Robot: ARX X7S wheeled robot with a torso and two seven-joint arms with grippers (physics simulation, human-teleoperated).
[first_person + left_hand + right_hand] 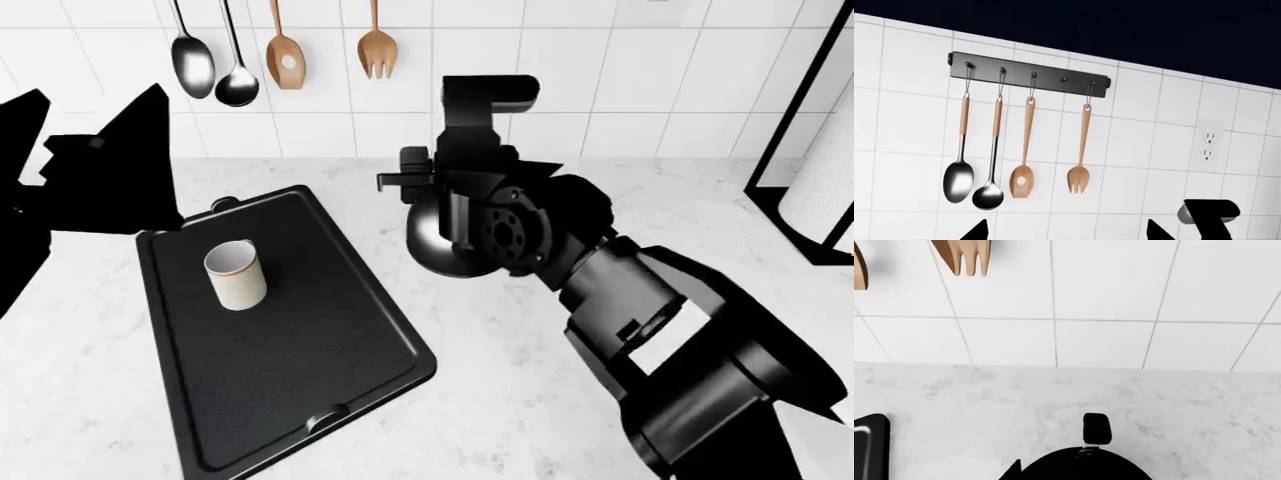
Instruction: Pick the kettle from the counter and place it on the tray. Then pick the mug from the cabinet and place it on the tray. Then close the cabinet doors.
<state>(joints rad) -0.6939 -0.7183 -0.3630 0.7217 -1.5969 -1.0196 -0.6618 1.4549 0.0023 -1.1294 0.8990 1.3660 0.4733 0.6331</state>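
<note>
The kettle, a squat dome of shiny dark chrome (424, 240), sits right under the right end effector (461, 195), over the white marble-look tabletop (534, 400) and just beside the long edge of the flat matte black rectangular tray (320, 380), not on it. The arm hides the fingers, so I cannot tell whether they grip the kettle or whether it is lifted off the stone. In the right wrist view only the dark dome top (1084, 467) and an upright black piece (1096, 429) above it show.

I judge the kettle rigid, fairly heavy and slick on its polished body. The thin arched handle is the sound place to take it, at the middle so that it hangs level.

The small cream-white cylindrical mug (235, 275) stands upright on the tray's far half, so the kettle needs the bare near half.

The left end effector (1067, 234) is spread wide with nothing between its tips, raised toward the white tiled wall (907, 125), where metal and wooden utensils (1027, 150) hang from a black rail (1029, 75)
</note>
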